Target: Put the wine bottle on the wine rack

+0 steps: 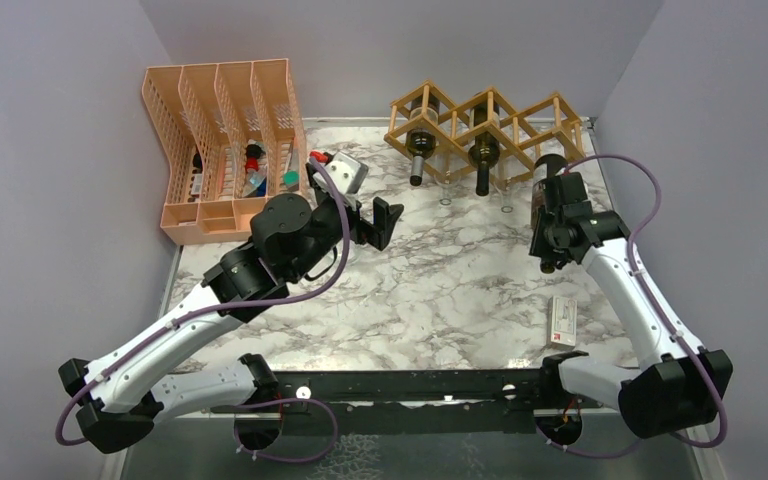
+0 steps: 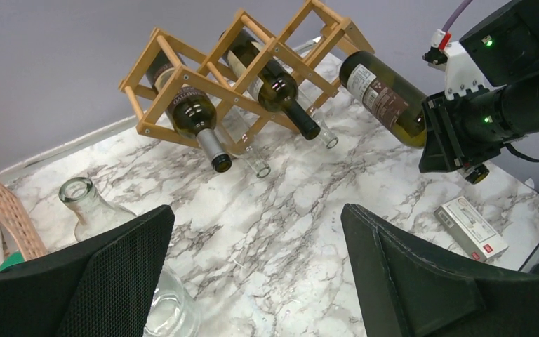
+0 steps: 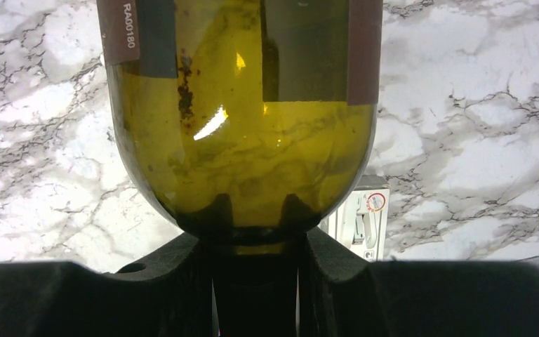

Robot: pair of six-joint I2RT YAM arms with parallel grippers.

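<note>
The light wooden wine rack [image 1: 480, 120] stands at the back of the marble table and holds two dark bottles [image 1: 420, 150] [image 1: 482, 160]; it also shows in the left wrist view [image 2: 231, 70]. My right gripper [image 1: 560, 228] is shut on the neck of a green wine bottle [image 1: 546, 170] with a brown label. The bottle is tilted and off the table, its base beside the rack's right end [image 2: 382, 98]. It fills the right wrist view [image 3: 238, 126], with the gripper [image 3: 256, 239] below it. My left gripper [image 1: 385, 222] [image 2: 256, 260] is open and empty over the table's left-middle.
A peach mesh file organizer [image 1: 225, 140] stands at the back left. A small white box [image 1: 563, 320] [image 2: 474, 228] lies front right. A clear glass bottle [image 2: 91, 207] stands under my left gripper. Clear glass bottles [image 2: 253, 158] lie beneath the rack. Grey walls close three sides.
</note>
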